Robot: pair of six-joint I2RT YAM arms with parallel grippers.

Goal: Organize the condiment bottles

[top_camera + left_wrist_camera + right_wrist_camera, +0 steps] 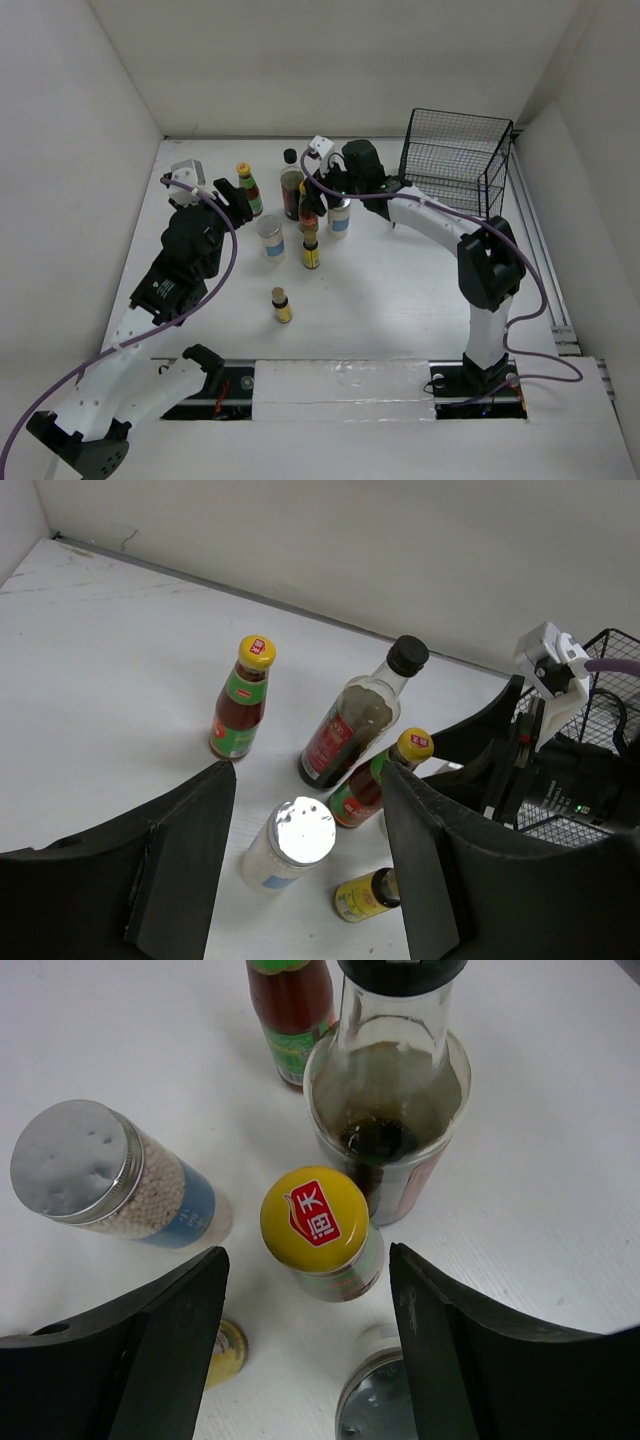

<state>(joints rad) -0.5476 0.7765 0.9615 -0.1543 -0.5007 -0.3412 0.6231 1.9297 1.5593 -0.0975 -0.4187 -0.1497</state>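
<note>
Straddling yellow-capped bottle point(315, 1222), right claw point(307, 1252) wide open, touching nothing

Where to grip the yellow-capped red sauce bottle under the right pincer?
The yellow-capped red sauce bottle: pinch the neck under the cap, coming in from the side. It stands upright, hemmed in by the tall dark black-capped glass bottle and a silver-lidded jar, so its body is crowded.

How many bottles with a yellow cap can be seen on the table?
2. One yellow-capped bottle stands at the group's far left; the other yellow-capped bottle is beside the dark bottle, below the right tool.
</note>
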